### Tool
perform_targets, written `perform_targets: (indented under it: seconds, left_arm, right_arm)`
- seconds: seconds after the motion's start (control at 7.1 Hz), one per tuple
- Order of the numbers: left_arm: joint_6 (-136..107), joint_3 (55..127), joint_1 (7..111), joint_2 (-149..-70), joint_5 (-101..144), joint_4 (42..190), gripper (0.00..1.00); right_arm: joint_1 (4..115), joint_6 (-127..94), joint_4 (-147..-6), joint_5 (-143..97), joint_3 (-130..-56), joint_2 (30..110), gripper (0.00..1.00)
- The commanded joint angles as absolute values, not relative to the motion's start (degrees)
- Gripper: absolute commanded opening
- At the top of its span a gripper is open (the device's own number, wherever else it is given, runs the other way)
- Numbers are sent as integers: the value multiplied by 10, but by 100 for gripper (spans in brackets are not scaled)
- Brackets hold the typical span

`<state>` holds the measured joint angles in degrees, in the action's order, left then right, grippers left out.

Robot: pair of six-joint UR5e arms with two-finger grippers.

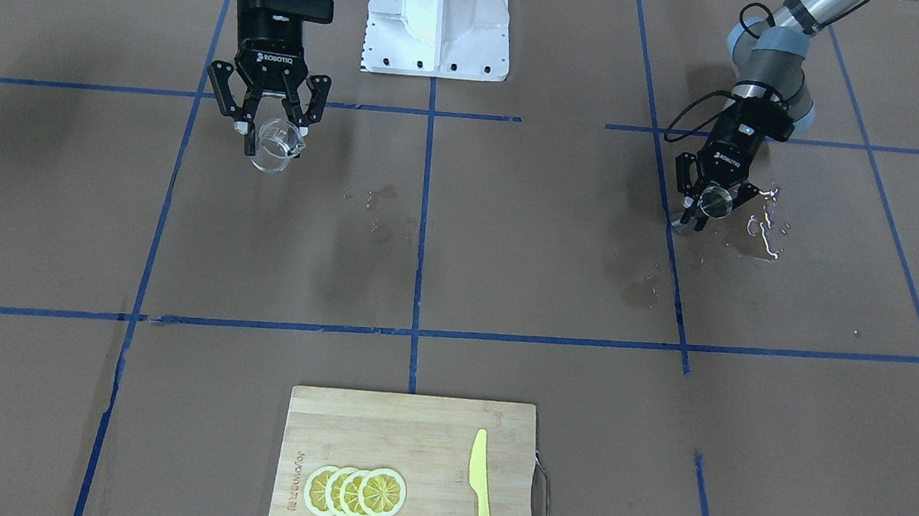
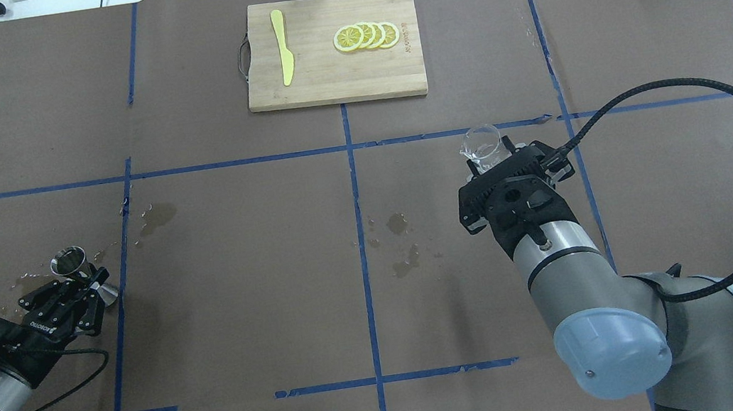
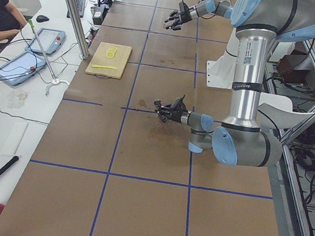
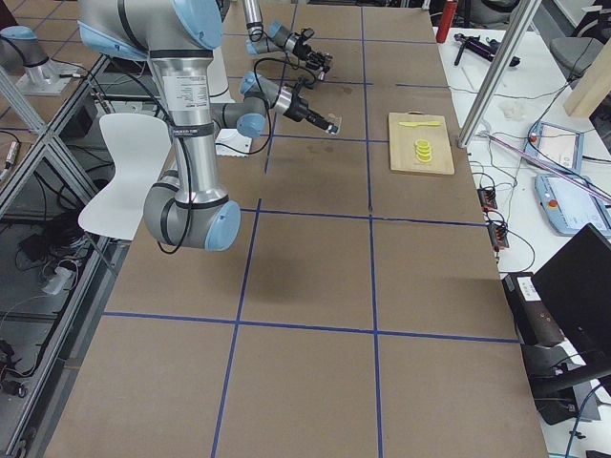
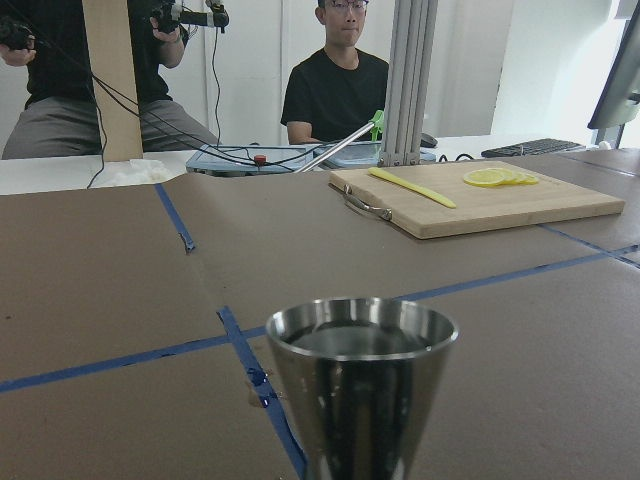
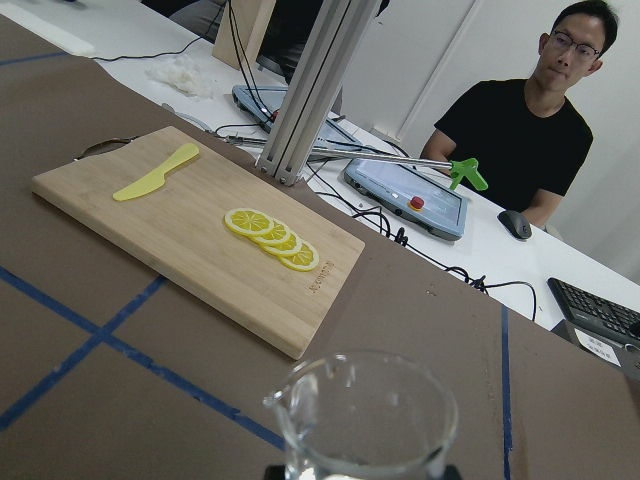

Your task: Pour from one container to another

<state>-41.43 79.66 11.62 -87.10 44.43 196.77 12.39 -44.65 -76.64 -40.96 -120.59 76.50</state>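
Closest to the robot, with the overhead view read as a clock and 12 at the far edge, the left gripper [image 2: 92, 280] sits at about 9 o'clock on the brown table [image 2: 247, 322]. Its fingers are clamped on the narrow waist of the steel jigger [image 2: 67, 262]. The jigger is upright with its open mouth up, and I cannot tell whether its foot touches the paper. Wet patches [image 2: 154, 216] lie just beyond it, toward 1 o'clock of the jigger. More drops [image 2: 398, 224] mark the middle of the table.

Further out, at about 2 o'clock, the right gripper [image 2: 490, 158] is closed around the glass cup [image 2: 481, 141], which pokes out past the fingertips. In the right wrist view its spout points to 9 o'clock.

At 12 o'clock lies a wooden cutting board [image 2: 320, 83]. It carries a yellow knife [image 2: 283, 56] and a row of overlapping lemon slices [image 2: 365, 36]. Beyond the table a man [image 6: 535, 150] in a black shirt sits watching.
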Motion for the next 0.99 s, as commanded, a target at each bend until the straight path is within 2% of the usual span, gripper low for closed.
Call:
perform_targets:
  seconds: [0.0, 0.28, 0.56, 0.85]
  left_arm:
    - [-419, 796, 116, -871, 443, 1967, 0]
    - [-419, 796, 116, -871, 441, 1967, 0]
    - [-419, 796, 115, -871, 441, 1966, 10]
    - [-420, 796, 115, -871, 441, 1963, 12]
  right_arm:
    - [124, -446, -766, -410, -1207, 765, 0]
    - [123, -446, -766, -410, -1207, 764, 0]
    - [123, -446, -766, -410, -1208, 764, 0]
    - [123, -446, -766, -410, -1208, 764, 0]
